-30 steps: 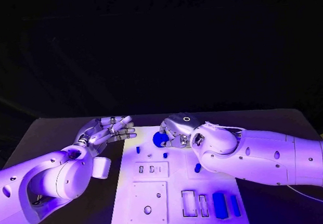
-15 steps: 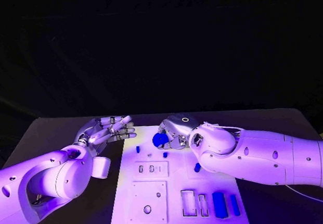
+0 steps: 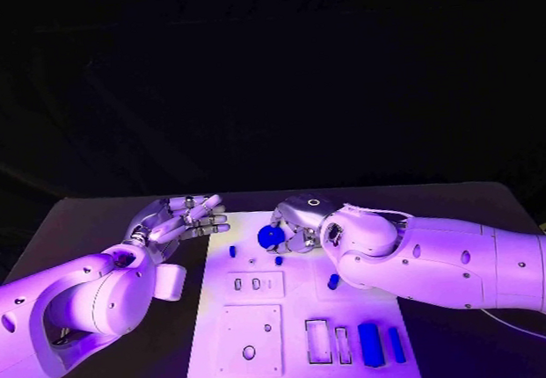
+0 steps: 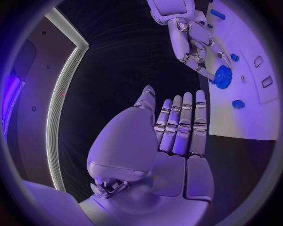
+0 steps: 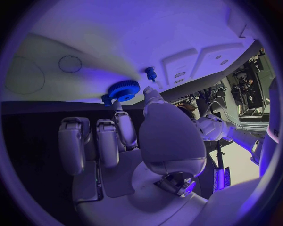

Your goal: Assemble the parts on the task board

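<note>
A blue gear (image 3: 270, 236) is pinched in the right hand (image 3: 304, 222) above the board's (image 3: 228, 351) far end, not yet seated. The left hand (image 3: 177, 221) is held flat, fingers released. Most parts are judged unplaced.

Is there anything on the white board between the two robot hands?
Yes, a few small parts. In the head view, the stretch of task board between the open left hand and the right hand, which holds a blue gear, carries small blue pegs and a small metal piece.

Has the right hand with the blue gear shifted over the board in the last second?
No. The right hand holds the blue gear at the same spot above the task board.
</note>
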